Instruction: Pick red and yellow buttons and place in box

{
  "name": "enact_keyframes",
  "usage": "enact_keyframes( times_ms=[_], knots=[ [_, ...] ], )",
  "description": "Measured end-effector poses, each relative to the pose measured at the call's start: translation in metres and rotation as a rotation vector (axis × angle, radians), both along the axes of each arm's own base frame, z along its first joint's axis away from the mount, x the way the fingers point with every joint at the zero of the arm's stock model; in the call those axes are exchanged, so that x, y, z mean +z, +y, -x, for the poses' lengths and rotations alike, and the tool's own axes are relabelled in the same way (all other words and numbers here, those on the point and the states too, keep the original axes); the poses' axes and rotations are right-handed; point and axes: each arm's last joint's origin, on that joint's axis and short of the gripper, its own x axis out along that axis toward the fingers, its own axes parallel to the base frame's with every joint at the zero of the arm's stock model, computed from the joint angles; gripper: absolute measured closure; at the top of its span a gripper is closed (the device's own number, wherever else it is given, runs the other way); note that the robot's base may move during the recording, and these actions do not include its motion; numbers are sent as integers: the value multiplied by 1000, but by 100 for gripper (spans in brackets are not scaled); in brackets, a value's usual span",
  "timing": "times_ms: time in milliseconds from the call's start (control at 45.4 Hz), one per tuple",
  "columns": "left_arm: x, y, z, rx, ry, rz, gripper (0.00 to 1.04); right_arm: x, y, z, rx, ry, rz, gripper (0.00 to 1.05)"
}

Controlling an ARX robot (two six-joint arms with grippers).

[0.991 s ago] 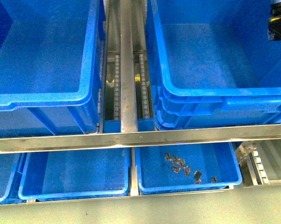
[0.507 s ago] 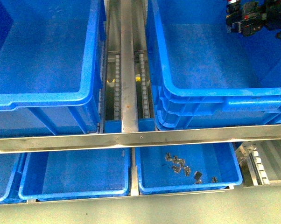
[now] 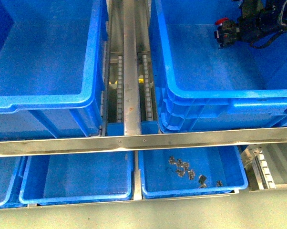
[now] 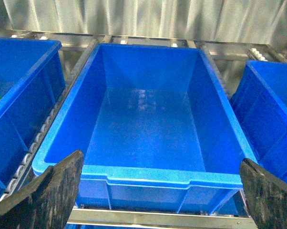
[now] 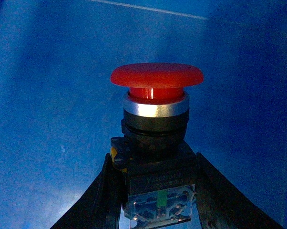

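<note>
Right gripper (image 5: 153,160): jaws clamped on red button (image 5: 156,76) body (cap beyond the fingertips)
Left gripper (image 4: 161,160): jaws apart
Box (image 3: 220,102): beneath right jaws

Right wrist view dim; glare stripe on red button (image 5: 155,125).

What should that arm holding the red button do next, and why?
Probably open the right gripper and let go, perhaps after dipping a little lower. Its fingers clamp the red pushbutton by its black switch body, and the front view shows it hanging over the inside of the large blue crate, above bare floor.
</note>
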Motion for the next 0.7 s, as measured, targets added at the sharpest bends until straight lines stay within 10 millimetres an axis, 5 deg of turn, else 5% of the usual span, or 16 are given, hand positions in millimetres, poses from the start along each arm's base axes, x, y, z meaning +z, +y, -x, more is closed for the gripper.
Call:
enact_keyframes(
  times_ms=[110,396,529,705],
  knots=[
    [0,0,0,0,0,0,8,5,4,-3,5,7,-16,70],
    [0,0,0,0,0,0,8,8,13,-3,24,10,-17,29],
    [0,0,0,0,0,0,8,13,9,13,46,17,-45,5],
    [0,0,0,0,0,0,8,57,-9,51,67,-80,-115,6]
  ],
)
